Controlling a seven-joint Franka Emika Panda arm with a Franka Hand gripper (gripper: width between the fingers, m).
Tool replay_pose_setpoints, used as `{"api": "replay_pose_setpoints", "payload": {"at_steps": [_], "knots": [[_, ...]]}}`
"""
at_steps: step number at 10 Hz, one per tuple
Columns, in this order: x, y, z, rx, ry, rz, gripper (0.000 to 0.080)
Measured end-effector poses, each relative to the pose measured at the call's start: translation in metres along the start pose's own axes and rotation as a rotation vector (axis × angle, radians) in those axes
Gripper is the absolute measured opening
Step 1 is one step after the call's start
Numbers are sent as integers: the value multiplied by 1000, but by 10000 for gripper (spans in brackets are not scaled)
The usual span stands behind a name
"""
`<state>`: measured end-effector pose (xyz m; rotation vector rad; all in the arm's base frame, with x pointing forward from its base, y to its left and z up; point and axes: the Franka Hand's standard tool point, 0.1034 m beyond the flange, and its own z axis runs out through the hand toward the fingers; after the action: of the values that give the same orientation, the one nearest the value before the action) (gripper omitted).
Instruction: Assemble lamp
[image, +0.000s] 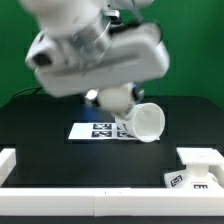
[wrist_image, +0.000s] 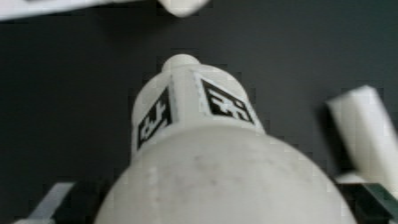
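Observation:
The bulb fills the wrist view: its round white body is close to the camera and its tagged neck points away. In the exterior view the bulb hangs tilted just above the marker board, under the arm's hand. My gripper is shut on the bulb's round body, and the bulb hides most of the fingers. The blocky base stands at the exterior view's front right, well apart from the gripper. The shade is in the exterior view, just below the bulb.
A low white rail runs along the front of the black table, with a raised end at the left. A white slab lies beside the bulb in the wrist view. The big arm covers the upper middle of the exterior view.

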<state>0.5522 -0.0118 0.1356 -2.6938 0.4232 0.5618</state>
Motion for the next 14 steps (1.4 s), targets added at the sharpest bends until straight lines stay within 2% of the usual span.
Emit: {"api": "replay_pose_setpoints", "payload": {"at_steps": [1,2,4,6,7,8,9,10,11,12,14], "knots": [[9,-19,-14,-14,144,-34,574],[12,-30,-20,-23,226,-54,574],[16,-21,-17,-37,355,-51,574],[19,-21,-18,-56,514,-63,574],[19,-29,-28,-110,568,-123,574],[22,-48,-43,-148,650,-195,574],[23,-70,-47,-160,695,-232,574],[25,-90,-50,-152,765,-258,574],[24,-96,-47,-142,827,-276,574],[23,-90,-44,-144,849,-278,574],[22,-91,-40,-147,843,-282,574]]}}
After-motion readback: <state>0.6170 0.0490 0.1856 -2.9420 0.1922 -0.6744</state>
